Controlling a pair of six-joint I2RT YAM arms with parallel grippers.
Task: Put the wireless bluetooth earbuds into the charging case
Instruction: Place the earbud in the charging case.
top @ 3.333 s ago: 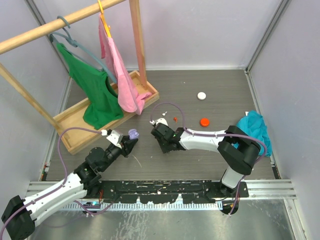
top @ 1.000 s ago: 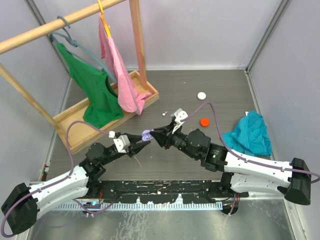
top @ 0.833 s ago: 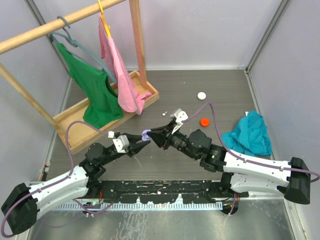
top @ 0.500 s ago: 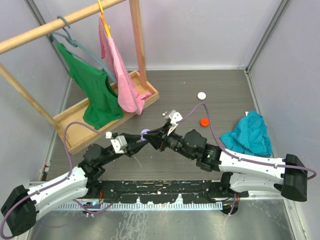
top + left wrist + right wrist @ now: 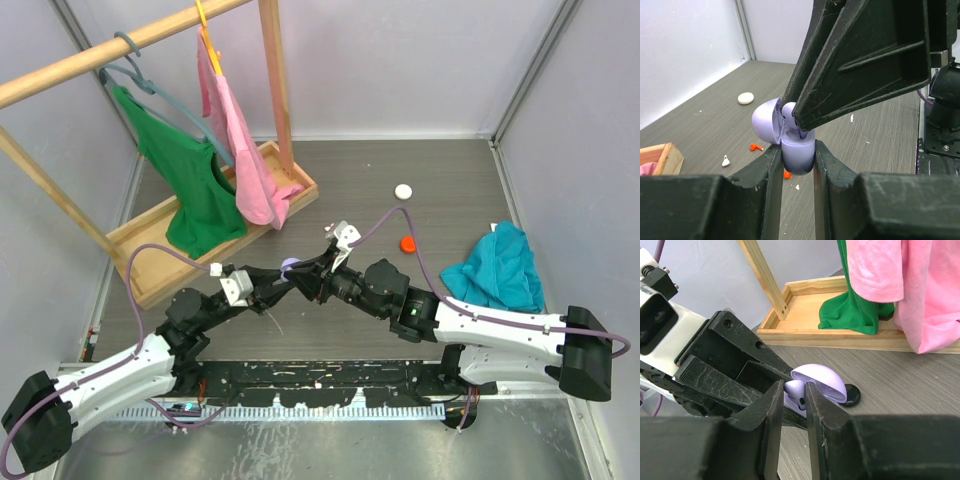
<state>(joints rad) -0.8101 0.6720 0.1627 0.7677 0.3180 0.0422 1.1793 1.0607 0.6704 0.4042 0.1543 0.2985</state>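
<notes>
Earbud in right tool | over open case | left tool clamps case

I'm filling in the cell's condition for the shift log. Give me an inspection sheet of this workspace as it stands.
Surface: grey table, small white flecks.
Job's things: lilac case open; lilac earbud at its mouth; red earbud and white earbud loose on the table.
Clutter: white round case, orange round case, black round item, teal cloth.
Grippers: left gripper shut on the lilac case; right gripper shut on the lilac earbud.
Cables: left cable and right cable loop off the wrists, away from the fingertips.
Surroundings: wooden rack with green shirt and pink shirt; pale walls.
</notes>
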